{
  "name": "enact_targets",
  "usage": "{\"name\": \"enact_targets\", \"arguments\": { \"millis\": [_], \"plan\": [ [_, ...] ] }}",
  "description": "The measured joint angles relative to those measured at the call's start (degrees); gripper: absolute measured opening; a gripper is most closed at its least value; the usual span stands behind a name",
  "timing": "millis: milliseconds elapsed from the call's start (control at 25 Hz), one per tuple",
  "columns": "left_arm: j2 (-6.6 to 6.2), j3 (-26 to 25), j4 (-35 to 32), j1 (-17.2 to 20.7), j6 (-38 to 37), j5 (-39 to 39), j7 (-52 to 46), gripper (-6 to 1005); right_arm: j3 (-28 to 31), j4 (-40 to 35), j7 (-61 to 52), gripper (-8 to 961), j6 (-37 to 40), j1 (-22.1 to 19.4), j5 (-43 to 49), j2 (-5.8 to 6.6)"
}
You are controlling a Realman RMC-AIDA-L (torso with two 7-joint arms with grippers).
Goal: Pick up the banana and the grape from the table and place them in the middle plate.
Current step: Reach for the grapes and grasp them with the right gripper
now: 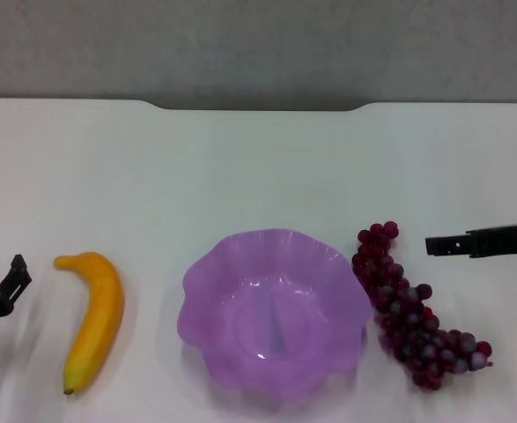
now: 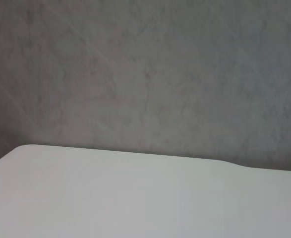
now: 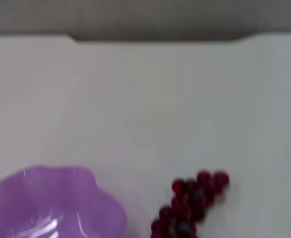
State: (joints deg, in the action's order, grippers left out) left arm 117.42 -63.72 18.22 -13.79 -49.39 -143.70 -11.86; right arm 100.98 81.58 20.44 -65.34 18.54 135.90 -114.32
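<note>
Surface (image 1: 258, 167): white, carries all items. Middle plate (image 1: 274, 310), purple and scalloped, taken as landmark; nothing lies in it. Grape (image 1: 412, 308) lies just right of the plate, nearly touching its rim. Banana (image 1: 95, 319) lies left of it, apart. Right claw (image 1: 434, 244) hovers right of the plate, beyond the grape's far end; left claw (image 1: 13, 280) sits left of the banana. Opening of either: cannot tell. Judgement: approach phase; bring each claw down across the fruit's narrow width, mid-length.

The middle plate (image 1: 274, 310) sits low in the middle of the table (image 1: 240, 167). The banana (image 1: 93, 317) lies at lower left. The grape (image 1: 412, 310) lies at lower right, just beside the plate.
</note>
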Motion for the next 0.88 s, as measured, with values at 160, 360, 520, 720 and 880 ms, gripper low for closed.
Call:
{"name": "enact_targets", "arguments": {
  "millis": [160, 360, 520, 720, 880],
  "plan": [
    [0.0, 0.0, -0.1, 0.0, 0.0, 0.0, 0.0, 907, 0.2, -0.1, -2.6, 880, -4.2, 2.0, 3.4, -0.02],
    [0.0, -0.2, -0.1, 0.0, -0.1, 0.0, 0.0, 908, 0.2, -3.6, -3.3, 880, -6.4, 3.9, 4.3, -0.04],
    [0.0, -0.2, -0.1, 0.0, -0.1, 0.0, 0.0, 908, -0.1, -8.6, -2.9, 879, -7.6, 6.5, 4.2, 0.02],
    [0.0, -0.2, 0.0, 0.0, -0.2, 0.0, 0.0, 907, -1.2, -11.7, -2.4, 879, -7.1, 7.6, 4.0, -0.09],
    [0.0, -0.2, 0.1, 0.0, -0.3, 0.0, 0.1, 908, -1.9, -13.6, -2.0, 879, -6.9, 8.3, 3.6, -0.18]
  ]
}}
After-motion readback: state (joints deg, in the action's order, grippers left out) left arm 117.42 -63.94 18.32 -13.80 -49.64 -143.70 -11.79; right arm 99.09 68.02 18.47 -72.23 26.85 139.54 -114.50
